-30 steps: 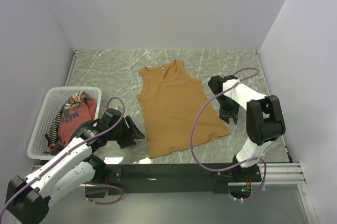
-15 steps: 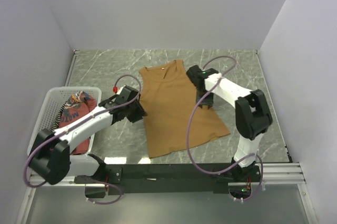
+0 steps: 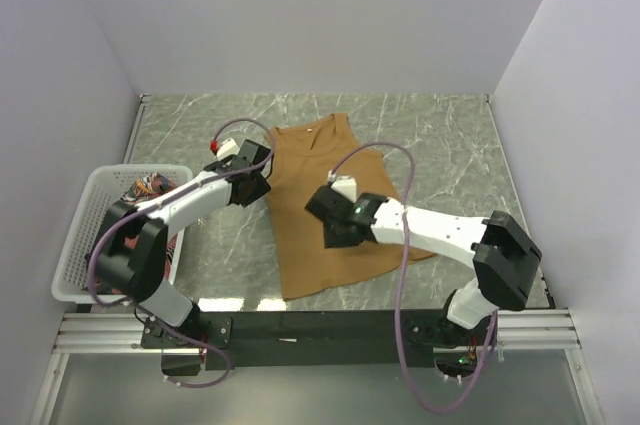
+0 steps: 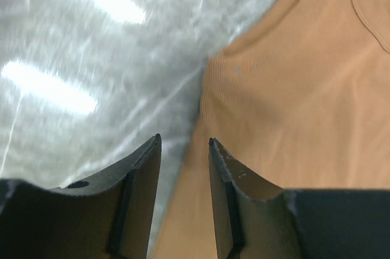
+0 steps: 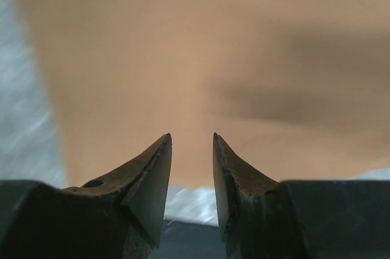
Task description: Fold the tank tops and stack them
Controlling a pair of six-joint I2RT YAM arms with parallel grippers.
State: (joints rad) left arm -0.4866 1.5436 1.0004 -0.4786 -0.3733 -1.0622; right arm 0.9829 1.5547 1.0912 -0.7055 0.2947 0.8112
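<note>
over tan top (image 3: 318, 167), right pincer (image 5: 191, 139), newly

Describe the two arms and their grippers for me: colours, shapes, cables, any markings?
The left arm and right arm both have white links with chunky black joints. A purple cable loops along each. The left gripper and right gripper have dark fingers tapering to points. A small red part sits near the left wrist. No lettering shows.

Pale walls (image 3: 300, 15), grey marble tabletop (image 3: 450, 125)
</note>
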